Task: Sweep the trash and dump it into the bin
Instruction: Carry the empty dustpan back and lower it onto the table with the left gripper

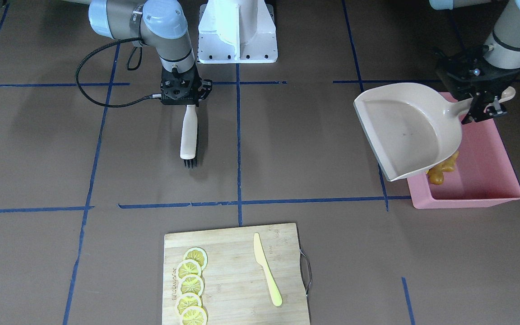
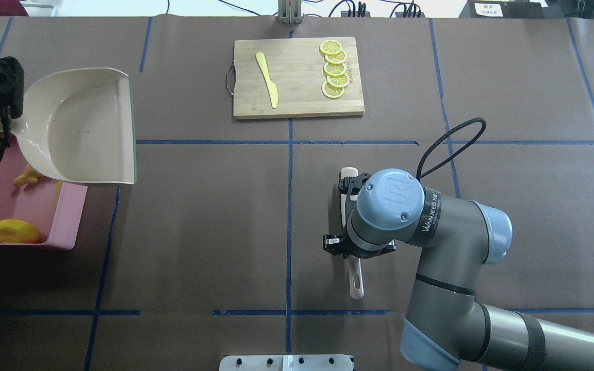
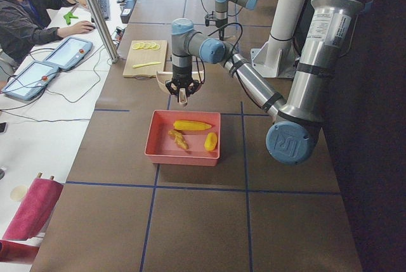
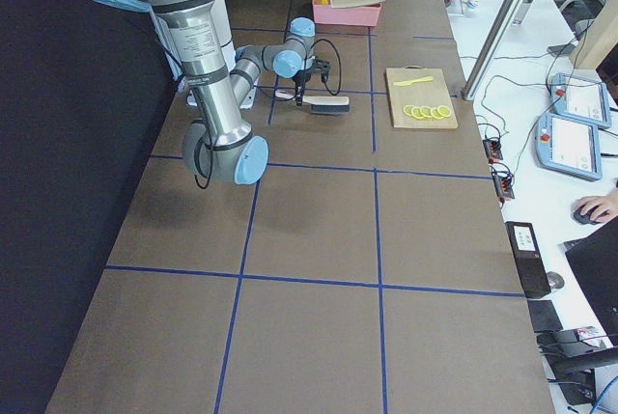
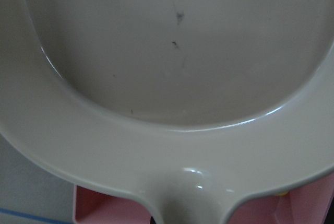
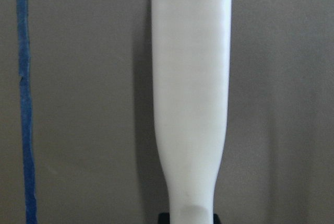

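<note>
The brown paper-covered surface (image 1: pixel 287 149), marked into squares by blue tape, is seen to carry everything. At its end on the robot's left lies the bin (image 1: pixel 467 201), a pink rectangular tub of smooth plastic with low straight walls. Over the bin's inner corner the dustpan (image 1: pixel 406 131) is held tilted, a beige moulded scoop with a rounded back, a flat lip and a dull, slightly scuffed floor. Nothing is seen inside it, and its handle is clamped in the left end effector (image 1: pixel 481 106). A bamboo cutting board (image 1: pixel 235 275) with a metal handle is set well apart at the operators' side. The brush (image 1: pixel 188 135), with a smooth cream tapered handle and short black bristles, is gripped firmly by the right end effector (image 1: pixel 187 97) near the middle of the surface; whether it touches the surface cannot be told. All three pieces of trash are found inside the bin: the long yellow corn cob (image 3: pixel 192 125), the knobbly tan ginger root (image 3: pixel 178 139) and the smooth oval potato-like lump (image 3: pixel 210 141). On the board a pale yellow knife (image 1: pixel 266 271) and a row of lemon slices (image 1: pixel 191 284) are left alone. The dumping step is judged complete or nearly so, since the pan appears emptied. The next move is likely to call for the pan to be levelled and lifted clear, with its lip kept off the bin's wall so the light tub is not dragged.
</note>
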